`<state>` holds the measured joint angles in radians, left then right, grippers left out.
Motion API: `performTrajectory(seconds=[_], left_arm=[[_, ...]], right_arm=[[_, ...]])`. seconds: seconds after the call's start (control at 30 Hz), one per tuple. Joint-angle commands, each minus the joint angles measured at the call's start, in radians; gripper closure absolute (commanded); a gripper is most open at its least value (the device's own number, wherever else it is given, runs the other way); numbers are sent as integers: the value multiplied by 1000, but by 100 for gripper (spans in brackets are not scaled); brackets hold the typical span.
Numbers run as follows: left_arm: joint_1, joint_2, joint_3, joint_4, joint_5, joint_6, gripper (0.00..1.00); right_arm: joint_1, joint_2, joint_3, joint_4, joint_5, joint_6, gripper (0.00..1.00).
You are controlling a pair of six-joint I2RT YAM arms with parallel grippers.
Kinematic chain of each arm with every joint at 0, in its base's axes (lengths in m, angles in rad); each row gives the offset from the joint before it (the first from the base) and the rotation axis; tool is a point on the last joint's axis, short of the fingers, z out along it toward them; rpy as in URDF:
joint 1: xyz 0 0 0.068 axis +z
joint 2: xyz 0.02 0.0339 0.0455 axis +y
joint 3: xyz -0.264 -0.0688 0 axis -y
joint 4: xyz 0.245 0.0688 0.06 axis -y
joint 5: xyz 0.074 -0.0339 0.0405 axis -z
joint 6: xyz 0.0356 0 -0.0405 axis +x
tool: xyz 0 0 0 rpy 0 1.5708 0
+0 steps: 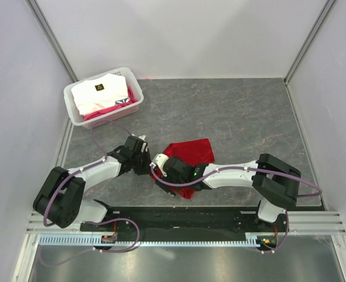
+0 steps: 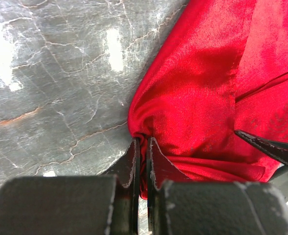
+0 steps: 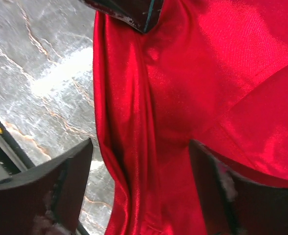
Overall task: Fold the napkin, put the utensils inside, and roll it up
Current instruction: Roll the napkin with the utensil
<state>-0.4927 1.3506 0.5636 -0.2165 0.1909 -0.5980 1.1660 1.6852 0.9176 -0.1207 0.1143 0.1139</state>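
Note:
The red napkin (image 1: 190, 154) lies crumpled on the grey table near its front middle. My left gripper (image 1: 151, 166) is shut on the napkin's left edge; in the left wrist view the napkin (image 2: 197, 93) bunches between the closed fingertips (image 2: 143, 143). My right gripper (image 1: 164, 168) is open above the napkin's left part; in the right wrist view its fingers (image 3: 70, 171) stand wide apart with a hanging fold of the napkin (image 3: 173, 112) between them. The wooden spoon is out of view.
A white plastic bin (image 1: 73, 109) with white and pink fabric items (image 1: 105, 94) stands at the back left. Grey walls surround the table (image 1: 237, 111). The two grippers are very close to each other.

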Motion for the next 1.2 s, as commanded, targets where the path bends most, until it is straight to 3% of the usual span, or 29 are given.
performTrajectory(seconds=[0.0,0.03,0.07,0.13,0.27,0.33,0.4,0.43,0.47,0.53,0.63,0.9,1.17], left_arm=[[6,-13,28,-47,8,23,98],[8,-13,27,-47,12,21,98],[8,-13,28,-46,13,23,98],[8,-19,27,-47,13,24,98],[9,-28,27,-46,18,23,98],[14,-34,27,-47,19,20,95],[26,-48,28,-50,22,14,83],[34,-60,28,-52,27,12,65],[42,-85,28,-53,28,7,56],[66,-120,25,-57,16,4,29],[89,-191,10,-58,-20,3,18],[109,-310,-100,-21,-93,-55,14],[114,-582,-286,152,-79,-75,13]], right_arm=[[3,21,38,18,7,-20,20],[1,24,38,18,-1,-19,26],[3,28,38,19,-5,-13,37],[1,31,35,15,-13,1,46],[1,27,29,15,-34,18,74],[1,24,23,13,-45,27,81],[-3,24,20,13,-62,36,88],[-6,24,17,16,-86,36,90],[-11,22,7,21,-100,49,94],[-28,19,-17,35,-151,55,96],[-60,8,-57,75,-235,75,99],[-133,34,-98,168,-436,107,100],[-230,97,-111,199,-625,119,100]])
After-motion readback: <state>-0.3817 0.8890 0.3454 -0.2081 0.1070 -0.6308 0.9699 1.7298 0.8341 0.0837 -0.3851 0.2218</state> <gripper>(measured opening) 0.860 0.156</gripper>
